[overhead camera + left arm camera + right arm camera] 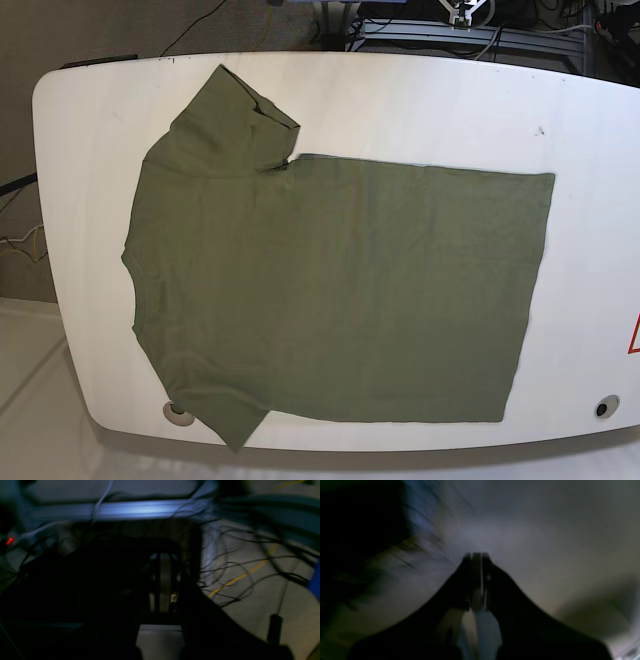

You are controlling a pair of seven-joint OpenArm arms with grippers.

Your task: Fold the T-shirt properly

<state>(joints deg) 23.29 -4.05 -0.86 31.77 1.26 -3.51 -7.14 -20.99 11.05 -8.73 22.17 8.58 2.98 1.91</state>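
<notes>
Both pincers, left gripper point(163, 580) and right gripper point(477, 580), are closed and empty; the olive-green cotton T-shirt point(340, 290) lies flat, neck toward nine o'clock, every fold remaining.

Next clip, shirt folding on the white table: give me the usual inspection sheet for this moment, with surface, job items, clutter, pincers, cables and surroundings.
Surface: white table with rounded corners; small dark speck near its far edge.
Job's things: olive T-shirt spread flat, unfolded; one sleeve's tip hangs over the near table edge.
Clutter: nothing seen on the tabletop besides the shirt.
Pincers: left pincer shut, holding nothing, away from the table; right pincer shut, holding nothing, blurred background. Only the left one shows in the base view.
Cables: tangle of black cables and a yellow cable on the floor in the left wrist view.
Surroundings: metal frame beyond the far table edge; grey floor.
</notes>
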